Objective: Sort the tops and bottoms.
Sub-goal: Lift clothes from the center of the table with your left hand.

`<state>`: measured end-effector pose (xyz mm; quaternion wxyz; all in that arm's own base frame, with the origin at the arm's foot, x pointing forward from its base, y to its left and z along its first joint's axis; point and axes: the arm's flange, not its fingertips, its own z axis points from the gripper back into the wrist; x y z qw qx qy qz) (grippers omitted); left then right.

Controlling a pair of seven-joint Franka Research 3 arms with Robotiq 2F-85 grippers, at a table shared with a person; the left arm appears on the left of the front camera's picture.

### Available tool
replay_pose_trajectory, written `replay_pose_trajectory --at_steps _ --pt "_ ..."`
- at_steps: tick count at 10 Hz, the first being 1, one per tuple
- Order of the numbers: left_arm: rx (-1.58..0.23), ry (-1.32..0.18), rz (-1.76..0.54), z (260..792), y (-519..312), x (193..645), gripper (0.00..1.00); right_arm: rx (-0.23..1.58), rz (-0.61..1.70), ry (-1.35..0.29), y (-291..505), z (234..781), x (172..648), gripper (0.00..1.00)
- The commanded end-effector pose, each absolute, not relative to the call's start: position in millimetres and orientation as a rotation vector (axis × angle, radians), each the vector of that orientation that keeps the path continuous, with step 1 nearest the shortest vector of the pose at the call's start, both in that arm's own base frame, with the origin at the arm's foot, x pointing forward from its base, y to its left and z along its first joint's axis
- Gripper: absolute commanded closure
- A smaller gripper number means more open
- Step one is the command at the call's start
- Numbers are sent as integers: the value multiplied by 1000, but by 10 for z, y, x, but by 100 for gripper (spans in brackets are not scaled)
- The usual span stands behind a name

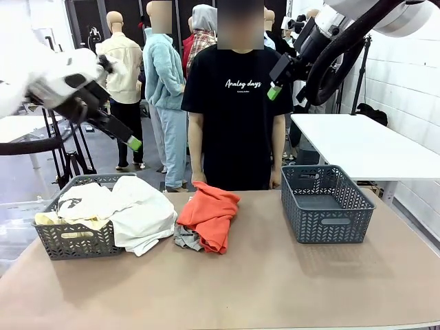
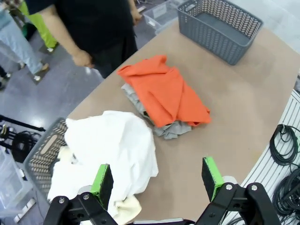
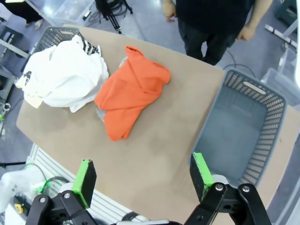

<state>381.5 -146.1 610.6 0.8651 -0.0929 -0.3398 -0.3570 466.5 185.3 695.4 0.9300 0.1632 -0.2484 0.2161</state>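
An orange-red garment (image 1: 208,212) (image 2: 168,91) (image 3: 129,91) lies crumpled at the table's middle, on top of a grey garment (image 1: 185,238) (image 2: 171,131). A white garment (image 1: 146,216) (image 2: 117,145) (image 3: 65,75) spills out of the left grey basket (image 1: 72,242) onto the table. A pale yellow piece (image 1: 47,218) and a black-and-white patterned one (image 3: 90,46) lie in that basket too. My left gripper (image 1: 134,143) (image 2: 157,180) hangs open, high above the left basket. My right gripper (image 1: 276,90) (image 3: 143,177) is open, high over the table's right half.
An empty grey basket (image 1: 324,205) (image 2: 220,26) (image 3: 243,136) stands at the right. A person in a black T-shirt (image 1: 237,103) stands at the far edge, hands down. A white table (image 1: 364,141) is behind on the right. Bare tabletop lies in front.
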Motion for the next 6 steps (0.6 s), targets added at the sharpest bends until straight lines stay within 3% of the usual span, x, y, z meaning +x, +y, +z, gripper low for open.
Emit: replay_pose_trajectory --at_steps 1,6 --pt "-167 -683 -754 6188 -1268 3837 1 328 429 -506 1841 6907 4626 0" --pt "-229 -718 -746 6010 -1629 3944 1 328 429 -506 1841 6907 4626 0"
